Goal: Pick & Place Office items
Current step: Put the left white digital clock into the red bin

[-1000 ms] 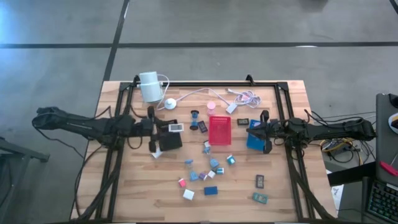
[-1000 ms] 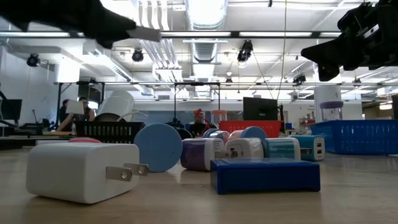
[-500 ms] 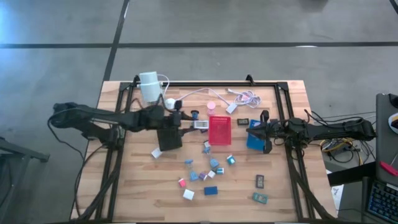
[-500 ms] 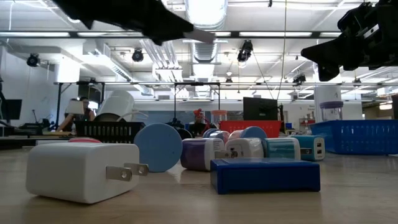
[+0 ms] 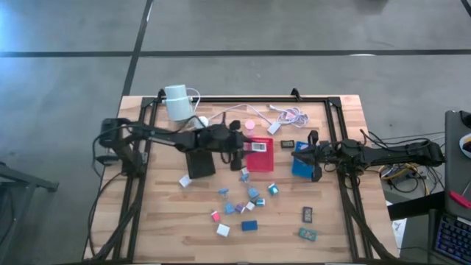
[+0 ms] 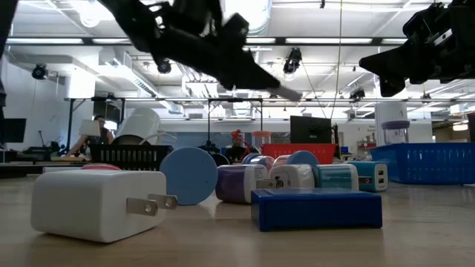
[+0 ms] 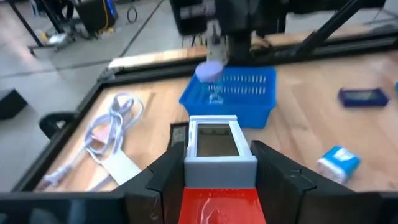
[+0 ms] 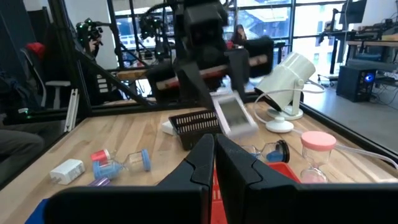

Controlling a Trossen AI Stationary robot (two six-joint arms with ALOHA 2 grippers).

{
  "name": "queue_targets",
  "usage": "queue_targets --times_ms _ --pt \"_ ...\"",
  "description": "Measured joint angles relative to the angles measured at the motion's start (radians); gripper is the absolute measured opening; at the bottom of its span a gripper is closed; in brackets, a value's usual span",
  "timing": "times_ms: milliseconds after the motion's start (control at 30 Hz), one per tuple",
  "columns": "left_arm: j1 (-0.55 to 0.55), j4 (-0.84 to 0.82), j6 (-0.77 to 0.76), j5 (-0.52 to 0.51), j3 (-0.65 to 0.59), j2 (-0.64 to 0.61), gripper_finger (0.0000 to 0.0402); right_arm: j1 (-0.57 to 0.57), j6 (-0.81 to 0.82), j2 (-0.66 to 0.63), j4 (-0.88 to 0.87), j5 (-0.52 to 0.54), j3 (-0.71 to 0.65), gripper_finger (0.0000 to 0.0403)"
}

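Observation:
My left gripper (image 5: pixel 253 146) reaches out from the table's left and is shut on a small white device with a grey screen (image 7: pixel 214 138), one of the office items. It hangs above the red tray (image 5: pixel 262 161). More office items (image 5: pixel 246 200), white, blue, pink and purple blocks, lie scattered on the wood nearer the front edge. Two small devices, one dark and one teal, lie at the front right. My right gripper (image 8: pixel 214 152) waits shut at the table's right, above the blue tray (image 5: pixel 299 167). My left gripper pinches the white device by its two long sides (image 7: pixel 189 159) between its two fingers (image 7: pixel 163 179). The fingers come nearly level from the table's left, slanting a little down, and lie along the device. The device is lifted clear over the red tray, its screen facing up.
A black tray (image 5: pixel 200 163) sits left of the red one. A white cylinder device (image 5: pixel 176 101) and its white cable (image 5: pixel 287 114) lie along the far edge, beside a pink hourglass (image 8: pixel 317 146). A black frame (image 5: pixel 243 99) borders the table.
My left gripper has travelled toward the table's right edge and sunk a little, carrying the white device from beside the black tray to above the red tray. It has stayed shut on the device, which remains clear of the table.

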Motion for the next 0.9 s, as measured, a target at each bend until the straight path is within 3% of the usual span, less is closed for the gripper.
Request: queue_targets --times_ms 533,900 --pt "0.024 -0.313 -0.003 0.004 0.289 0.268 0.016 0.0 -0.002 0.02 0.0 0.0 0.0 0.0013" --pt "0.029 -0.336 -0.004 0.007 0.31 0.323 0.016 0.0 0.0 0.025 -0.001 -0.002 0.0 0.0013"
